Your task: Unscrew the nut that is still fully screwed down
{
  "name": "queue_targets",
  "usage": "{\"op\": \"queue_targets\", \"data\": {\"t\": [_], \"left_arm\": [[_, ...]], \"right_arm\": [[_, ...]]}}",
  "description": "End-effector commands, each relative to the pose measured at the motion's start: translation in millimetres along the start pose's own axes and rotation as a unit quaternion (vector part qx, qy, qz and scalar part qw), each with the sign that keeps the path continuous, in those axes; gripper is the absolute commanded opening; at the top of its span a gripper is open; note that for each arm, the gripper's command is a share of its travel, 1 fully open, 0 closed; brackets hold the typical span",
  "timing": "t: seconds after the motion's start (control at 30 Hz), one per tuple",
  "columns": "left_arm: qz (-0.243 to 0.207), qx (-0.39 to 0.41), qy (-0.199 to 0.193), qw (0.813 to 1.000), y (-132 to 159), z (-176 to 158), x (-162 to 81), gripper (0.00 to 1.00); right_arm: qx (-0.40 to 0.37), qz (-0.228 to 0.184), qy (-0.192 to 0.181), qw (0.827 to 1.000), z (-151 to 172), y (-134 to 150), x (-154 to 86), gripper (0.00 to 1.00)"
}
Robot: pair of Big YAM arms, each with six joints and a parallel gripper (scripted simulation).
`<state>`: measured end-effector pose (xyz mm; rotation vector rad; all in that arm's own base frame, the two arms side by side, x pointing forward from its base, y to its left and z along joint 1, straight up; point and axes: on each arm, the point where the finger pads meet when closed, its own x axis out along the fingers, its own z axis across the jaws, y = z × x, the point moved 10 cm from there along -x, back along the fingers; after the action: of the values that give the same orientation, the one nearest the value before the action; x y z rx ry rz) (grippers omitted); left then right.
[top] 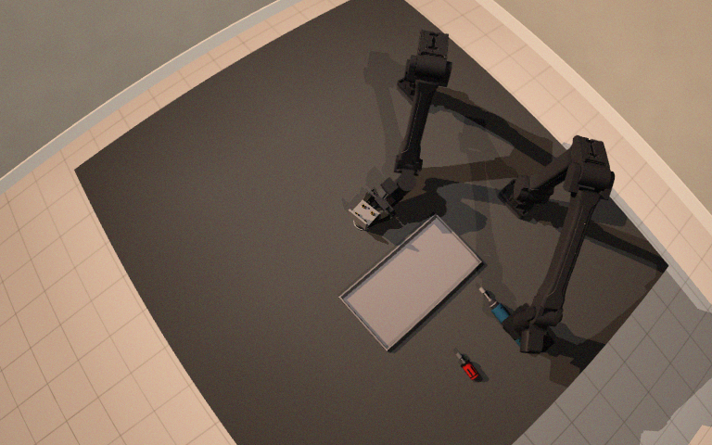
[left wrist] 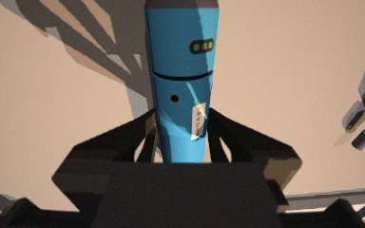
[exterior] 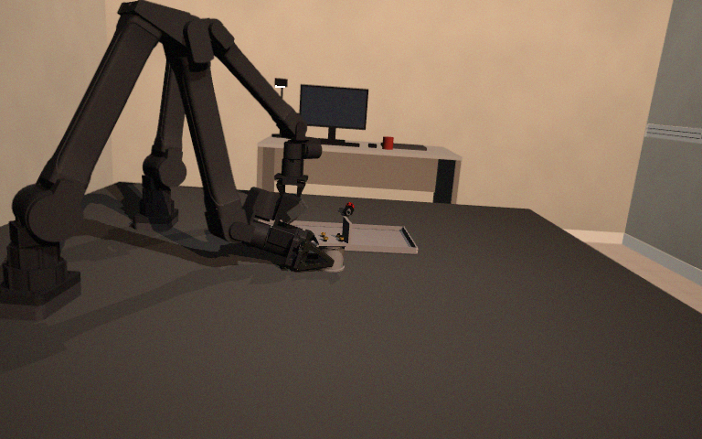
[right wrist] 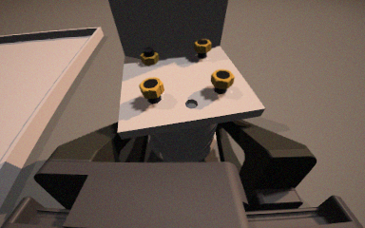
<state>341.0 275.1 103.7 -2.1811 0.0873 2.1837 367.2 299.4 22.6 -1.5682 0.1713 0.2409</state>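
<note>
The nut driver (top: 500,312) (left wrist: 182,90) lies with its blue barrel between my left gripper's fingers. The left gripper (left wrist: 182,114) (exterior: 291,195) is shut on that barrel from above, fingertips against both sides. The joint module (exterior: 337,259) (right wrist: 182,140) stands upright, bearing the bracket (right wrist: 182,71) (top: 367,221), a pale plate with a dark upright wall. My right gripper (right wrist: 182,114) is shut on its body beneath the plate. The far-left nut (right wrist: 149,58) sits low, its stud poking through. The other gold nuts, such as the near-left one (right wrist: 151,88), stand raised on their studs.
A shallow pale tray (top: 363,324) (exterior: 383,251) (right wrist: 57,102) lies between the module and the drivers. A small red driver (top: 469,370) (exterior: 349,207) lies beyond it, beside the blue one. The driver's silver tip (top: 483,291) points toward the tray's near corner.
</note>
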Motion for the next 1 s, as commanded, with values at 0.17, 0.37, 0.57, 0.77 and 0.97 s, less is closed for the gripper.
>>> {"op": "queue_targets", "data": {"t": [0.17, 0.37, 0.57, 0.77, 0.97], "left_arm": [[-0.013, 0.0, 0.014, 1.0, -7.8, -7.3, -9.7, 0.44], [-0.013, 0.0, 0.014, 1.0, -7.8, -7.3, -9.7, 0.43], [-0.013, 0.0, 0.014, 1.0, -7.8, -7.3, -9.7, 0.43], [-0.013, 0.0, 0.014, 1.0, -7.8, -7.3, -9.7, 0.43], [-0.013, 0.0, 0.014, 1.0, -7.8, -7.3, -9.7, 0.42]], "right_arm": [[0.009, -0.009, -0.002, 1.0, 3.6, -7.8, 3.4, 0.59], [0.009, -0.009, -0.002, 1.0, 3.6, -7.8, 3.4, 0.59], [0.009, -0.009, -0.002, 1.0, 3.6, -7.8, 3.4, 0.59], [0.009, -0.009, -0.002, 1.0, 3.6, -7.8, 3.4, 0.59], [0.009, -0.009, -0.002, 1.0, 3.6, -7.8, 3.4, 0.59]]}}
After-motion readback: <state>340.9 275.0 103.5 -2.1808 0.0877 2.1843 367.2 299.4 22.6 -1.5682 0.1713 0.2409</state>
